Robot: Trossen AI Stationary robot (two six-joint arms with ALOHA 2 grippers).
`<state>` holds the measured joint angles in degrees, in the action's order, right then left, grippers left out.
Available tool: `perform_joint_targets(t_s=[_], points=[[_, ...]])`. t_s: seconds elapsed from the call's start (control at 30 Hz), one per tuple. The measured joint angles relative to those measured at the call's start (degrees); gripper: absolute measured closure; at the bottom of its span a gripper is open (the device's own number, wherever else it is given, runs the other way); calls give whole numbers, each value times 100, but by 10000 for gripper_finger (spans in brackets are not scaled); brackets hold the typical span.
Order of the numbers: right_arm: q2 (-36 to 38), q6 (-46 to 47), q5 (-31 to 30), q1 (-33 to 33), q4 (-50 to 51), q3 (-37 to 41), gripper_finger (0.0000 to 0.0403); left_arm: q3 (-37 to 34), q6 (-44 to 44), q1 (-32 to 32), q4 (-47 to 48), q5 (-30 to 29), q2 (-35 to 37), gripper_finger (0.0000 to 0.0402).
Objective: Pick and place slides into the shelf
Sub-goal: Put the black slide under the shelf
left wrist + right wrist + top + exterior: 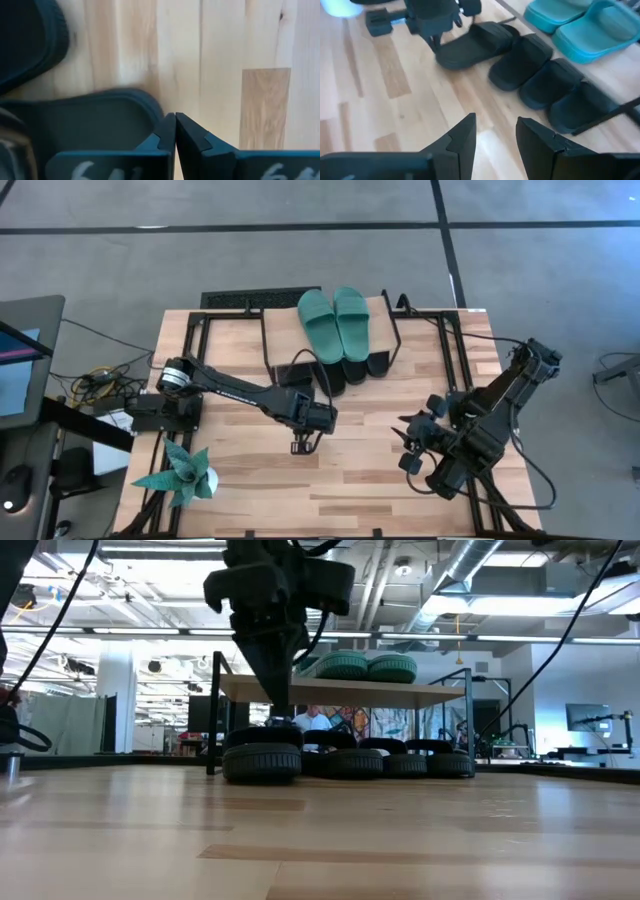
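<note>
The shelf (285, 330) stands at the table's far edge, its plank (340, 690) on thin black legs. Two teal slides (335, 320) lie side by side on the plank. Several black slides (535, 65) sit in a row on the table under it, heels toward the near edge. The leftmost black slide (475, 42) lies at an angle. My left gripper (303, 445) points down, shut, at that slide's near end (100, 115). My right gripper (495, 125) hovers open over the table's right part (408, 450), away from the slides. My left gripper's shut fingertips (167, 125) come from above and hang well above the table, a little short of the leftmost black slide's near end (150, 102). They do not touch it. The slide lies flat on the table.
A teal paper plant (182, 475) stands near the table's near left corner. Bare tabletop (350, 490) stretches between the two arms toward the near edge. Cables hang around the shelf legs (395, 330). A person (318, 720) shows far off in the room behind the shelf.
</note>
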<state>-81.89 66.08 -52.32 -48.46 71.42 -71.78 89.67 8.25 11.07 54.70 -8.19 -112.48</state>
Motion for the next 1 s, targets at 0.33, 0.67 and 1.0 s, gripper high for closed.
perform_joint_targets(t_s=[0.33,0.67,1.0], points=[[2,-11,-22,-32,-208,106,274,-56,2,79,-26,107,-204,401],[2,-11,-21,-32,-212,106,274,-522,246,102,-180,210,-204,401],[2,-14,-23,-29,-291,106,274,-740,275,41,-533,-21,-204,401]])
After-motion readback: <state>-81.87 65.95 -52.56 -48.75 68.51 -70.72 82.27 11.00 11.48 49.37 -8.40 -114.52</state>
